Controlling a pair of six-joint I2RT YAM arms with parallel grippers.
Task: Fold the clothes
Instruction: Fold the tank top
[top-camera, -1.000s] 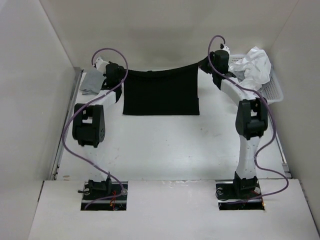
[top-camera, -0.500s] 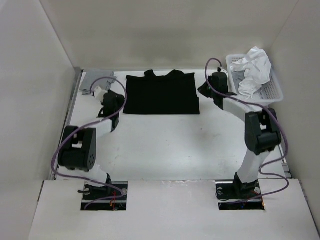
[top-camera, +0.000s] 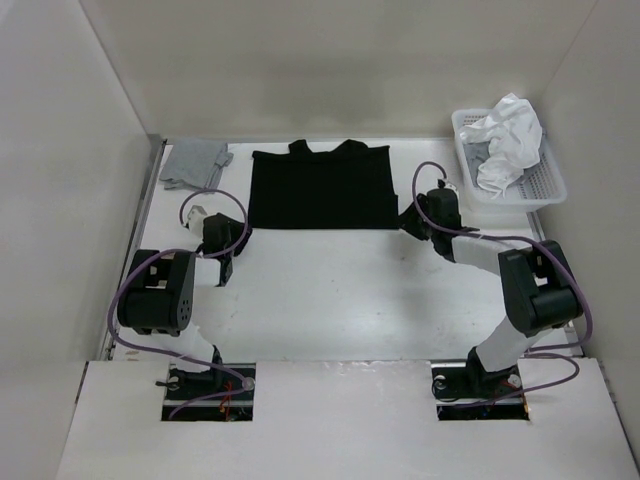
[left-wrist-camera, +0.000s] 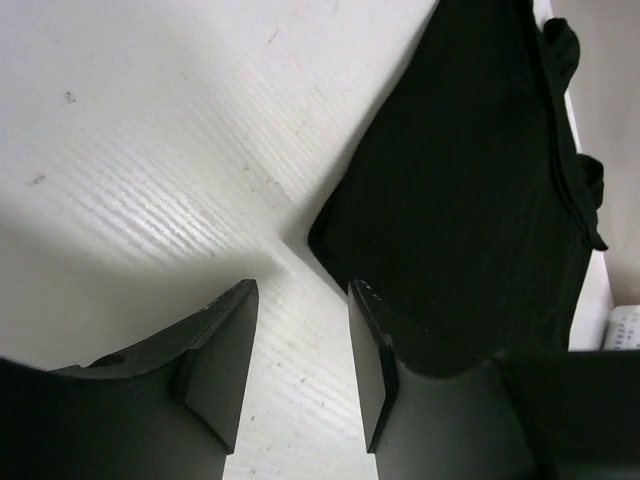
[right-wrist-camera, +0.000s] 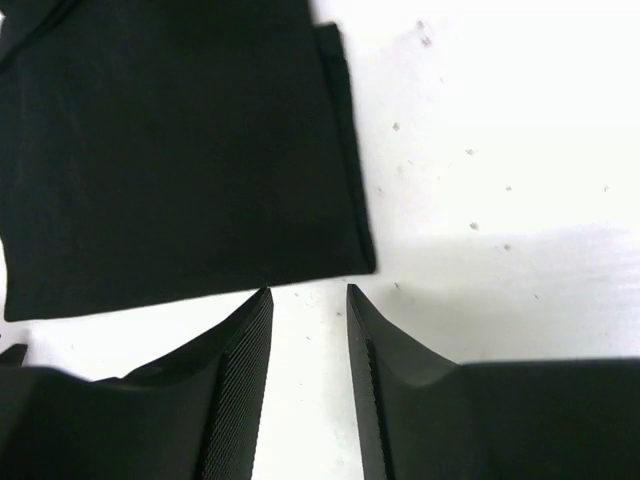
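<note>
Change: a second ago both arms reach to the back of the surface (top-camera: 330, 290) with one edge of the black T-shirt (top-camera: 320, 188) raised between them. Now that edge is down, the arms are pulled back toward their bases, and both grips are let go.
Meaning for the task: one fold looks finished. The shirt shows as a flat, doubled rectangle with its collar at the far edge, so a further fold probably remains.
Left end effector (top-camera: 228, 248): jaws apart with nothing between them, low over bare surface.
Right end effector (top-camera: 410, 226): jaws apart and empty as well.
Shirt relative to left: in the left wrist view the shirt (left-wrist-camera: 470, 200) has its near-left corner just ahead of the fingertips (left-wrist-camera: 300, 360) and slightly right, not touching.
Shirt relative to right: in the right wrist view the shirt (right-wrist-camera: 180, 150) has its near-right corner just beyond the fingertips (right-wrist-camera: 308, 292), apart from them.
Shirt location: far middle of the surface, between the grey cloth (top-camera: 195, 165) and the white basket (top-camera: 545, 185).
</note>
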